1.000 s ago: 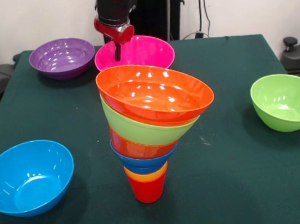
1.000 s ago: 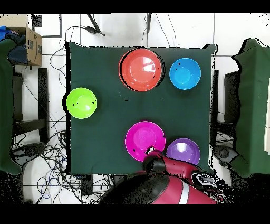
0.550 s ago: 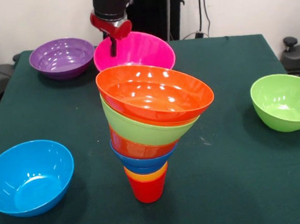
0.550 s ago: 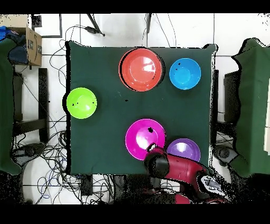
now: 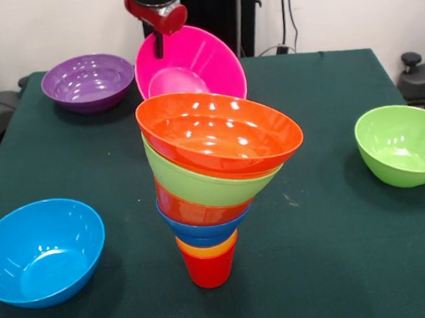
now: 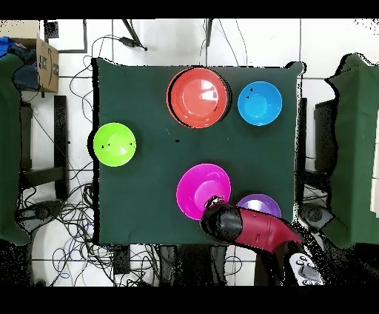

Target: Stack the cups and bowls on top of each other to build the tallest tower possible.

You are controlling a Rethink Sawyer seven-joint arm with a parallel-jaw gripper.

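1: Six pieces counted in the tower [image 5: 214,173]: two cups, four bowls. From the bottom up: red cup [image 5: 208,268], orange cup [image 5: 205,247], small blue bowl [image 5: 203,230], small orange-red bowl [image 5: 191,208], lime green bowl [image 5: 199,180], large orange-red bowl [image 5: 218,133] on top.

2: Confirmed. Not sitting level either: top bowls tilted, lower on the right in the front view. Loose count?

1: Four bowls off the stack, one per colour: pink bowl [image 5: 194,65], purple bowl [image 5: 87,82], light blue bowl [image 5: 39,250], second lime green bowl [image 5: 403,145]. Total on the surface [image 5: 338,252]: two cups, eight bowls.

2: Step in hand?

1: Fetching the pink bowl. Tool [image 5: 157,47] clamped on its rim from above. Bowl tipped up steeply, mouth facing the front camera, behind the tower on the far side, just beside the purple bowl. Cannot tell whether its lower edge is clear of the surface.

2: Next move, judging from this: raise above the top rim, carry over the tower, level out, centre on the large orange-red bowl, lower gently, then release.

1: Agreed. Main risk: off-centre placement on a tilted stack with only a narrow cup as base. Probably tips.

2: Then three more to place: purple, light blue, lime green.
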